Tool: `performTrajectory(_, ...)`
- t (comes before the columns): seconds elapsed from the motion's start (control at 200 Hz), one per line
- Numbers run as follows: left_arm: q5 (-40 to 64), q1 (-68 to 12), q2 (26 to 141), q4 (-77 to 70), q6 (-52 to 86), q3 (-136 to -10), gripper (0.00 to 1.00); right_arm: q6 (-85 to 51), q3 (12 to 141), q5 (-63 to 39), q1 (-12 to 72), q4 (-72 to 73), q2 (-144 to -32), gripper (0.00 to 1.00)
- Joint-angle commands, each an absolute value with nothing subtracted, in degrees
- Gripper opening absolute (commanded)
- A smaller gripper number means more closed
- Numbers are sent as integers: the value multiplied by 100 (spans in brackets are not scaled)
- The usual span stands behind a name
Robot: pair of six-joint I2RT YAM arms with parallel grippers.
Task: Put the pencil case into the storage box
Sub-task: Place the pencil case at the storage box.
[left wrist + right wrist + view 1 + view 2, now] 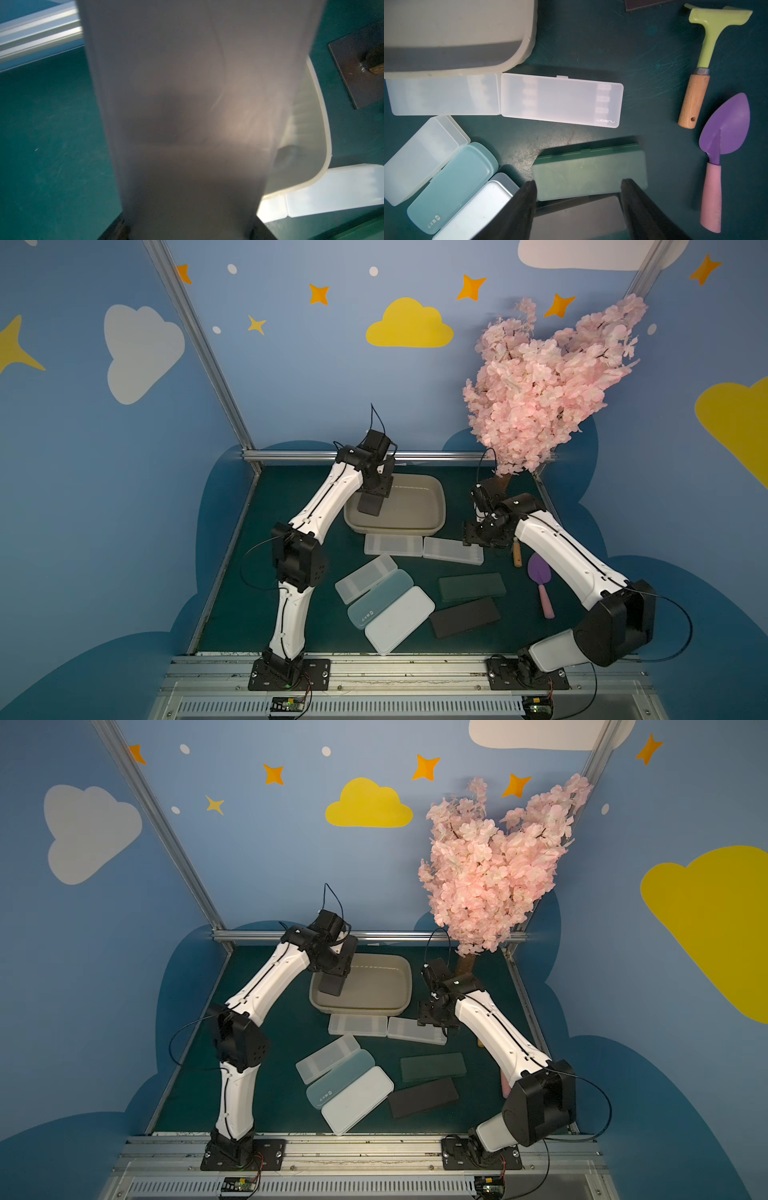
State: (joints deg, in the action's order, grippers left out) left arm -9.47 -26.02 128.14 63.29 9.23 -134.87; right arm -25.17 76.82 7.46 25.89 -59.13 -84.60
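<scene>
Our left fingers (377,488) pinch the pencil case (369,506) above the storage box (439,506), ready to release; right fingers (525,207) spread

SETTING: robot laboratory test booth, dressed like a nursery | WALLS: blue panels (291,364) with cloud (409,325) and star (319,294) cut-outs | FRAME: bare aluminium posts (203,344) | BENCH: dark green mat (478,645), left arm (328,499) and right arm (557,547) bolted to a metal rail (407,672) at its front edge | PROP: artificial pink blossom tree (540,393) in a back corner
</scene>
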Motion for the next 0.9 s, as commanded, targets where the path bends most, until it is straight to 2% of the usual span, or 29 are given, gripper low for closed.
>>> performTrajectory(0.0, -1066, -2603, 13508, 6881, 1028, -14199, 53, -2452, 7548, 808, 2514, -5931, -8155, 69)
performTrajectory(0.095, -1522, -2596, 13972, 6757, 882, -14604, 53, -2440, 7509, 767, 2423, -5926, -8061, 69)
performTrajectory(0.38, -1796, -2383, 14775, 6779, 1035, -15054, 53, -2383, 7438, 764, 2286, -6047, -7889, 70)
performTrajectory(0.896, -1622, -2103, 15282, 7074, 1432, -15055, 55, -2386, 7446, 720, 2149, -6138, -7996, 70)
